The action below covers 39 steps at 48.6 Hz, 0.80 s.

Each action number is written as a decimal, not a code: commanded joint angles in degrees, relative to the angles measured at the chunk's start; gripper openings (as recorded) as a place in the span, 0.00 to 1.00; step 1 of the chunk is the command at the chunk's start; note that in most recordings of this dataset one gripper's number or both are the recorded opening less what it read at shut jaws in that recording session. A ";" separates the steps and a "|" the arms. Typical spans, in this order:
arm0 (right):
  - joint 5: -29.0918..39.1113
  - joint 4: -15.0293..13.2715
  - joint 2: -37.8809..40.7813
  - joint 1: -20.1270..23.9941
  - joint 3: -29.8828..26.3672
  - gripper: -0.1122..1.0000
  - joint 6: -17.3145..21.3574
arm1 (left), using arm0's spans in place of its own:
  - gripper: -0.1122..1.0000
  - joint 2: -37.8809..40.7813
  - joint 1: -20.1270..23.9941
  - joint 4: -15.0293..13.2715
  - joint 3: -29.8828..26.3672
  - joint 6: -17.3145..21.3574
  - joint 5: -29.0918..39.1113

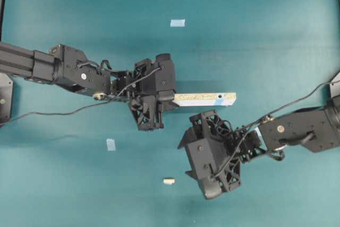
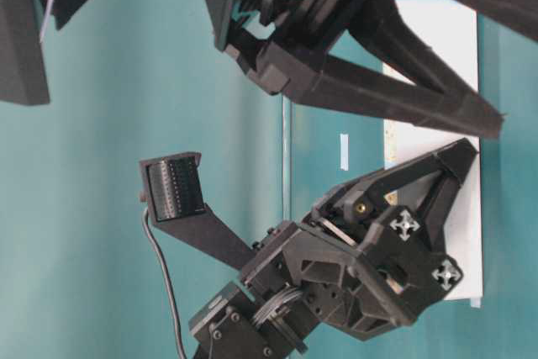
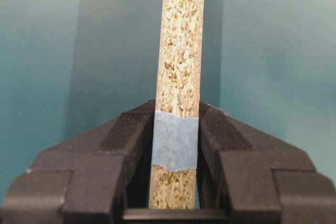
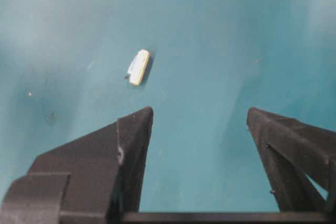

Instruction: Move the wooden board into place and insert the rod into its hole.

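The wooden board is a narrow strip held on edge over the teal table, its speckled side up, with a small blue patch near its right end. My left gripper is shut on its left end. In the left wrist view both fingers press the board at a band of blue tape. The rod, a tiny cream peg, lies on the table near the front. My right gripper hovers just right of it, open and empty. The right wrist view shows the rod ahead and left of the gripper.
Two flat pale blue tape squares lie on the table, one at the back and one at the front left. In the table-level view the board's white face stands behind both grippers.
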 commanded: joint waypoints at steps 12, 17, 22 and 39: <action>-0.44 -0.18 -0.26 0.09 -0.44 0.82 -0.09 | 0.30 -1.32 0.35 0.00 -0.88 -0.18 0.26; -0.35 -0.18 -0.26 0.00 -0.44 0.82 -0.09 | 0.30 -1.67 0.44 0.09 -0.88 0.09 1.76; -0.44 -0.09 -0.26 -0.18 -0.44 0.82 -0.09 | 0.30 -1.85 0.44 0.09 -0.88 0.09 2.55; -0.18 -2.55 -0.26 -0.35 -0.44 0.82 -0.09 | 0.30 -2.11 0.53 0.18 -1.14 0.18 4.22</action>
